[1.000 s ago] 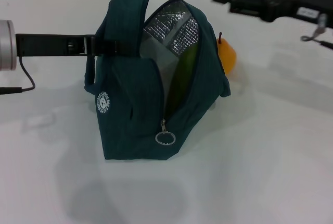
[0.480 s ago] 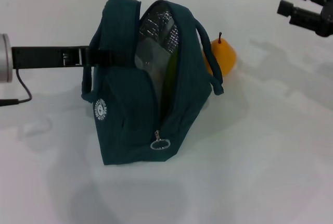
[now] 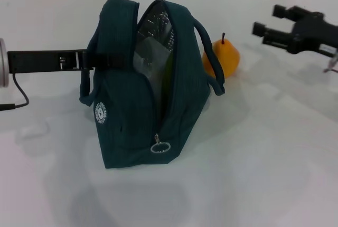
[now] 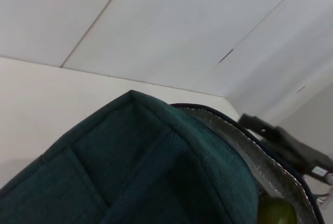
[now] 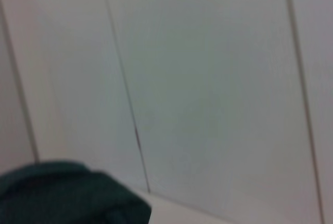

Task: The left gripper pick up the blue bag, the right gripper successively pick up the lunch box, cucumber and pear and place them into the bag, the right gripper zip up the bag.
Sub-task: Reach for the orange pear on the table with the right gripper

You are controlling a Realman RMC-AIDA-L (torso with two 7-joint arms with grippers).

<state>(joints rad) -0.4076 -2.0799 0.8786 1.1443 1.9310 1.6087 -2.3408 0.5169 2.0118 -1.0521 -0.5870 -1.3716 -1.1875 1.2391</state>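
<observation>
The blue bag point(image 3: 132, 116) stands upright mid-table, its top unzipped and the silver lining point(image 3: 150, 42) showing. A green cucumber point(image 3: 168, 74) shows inside the opening. My left gripper point(image 3: 104, 59) reaches in from the left and is shut on the bag's near handle strap. The yellow pear point(image 3: 226, 57) sits on the table just behind the bag's right side. Right of the pear and above the table, my right gripper point(image 3: 268, 20) hangs open and empty. The lunch box is not in view. The left wrist view shows the bag's fabric point(image 4: 156, 172) and the cucumber point(image 4: 276, 211).
The zipper's ring pull point(image 3: 160, 147) hangs at the low front end of the bag. A black cable point(image 3: 18, 97) trails from the left arm. The white table point(image 3: 264, 158) spreads around the bag, with white wall panels behind.
My right gripper has swung out to the far right, then come back left and lower toward the pear. The bag's opening has narrowed and the bag shifted slightly left.
</observation>
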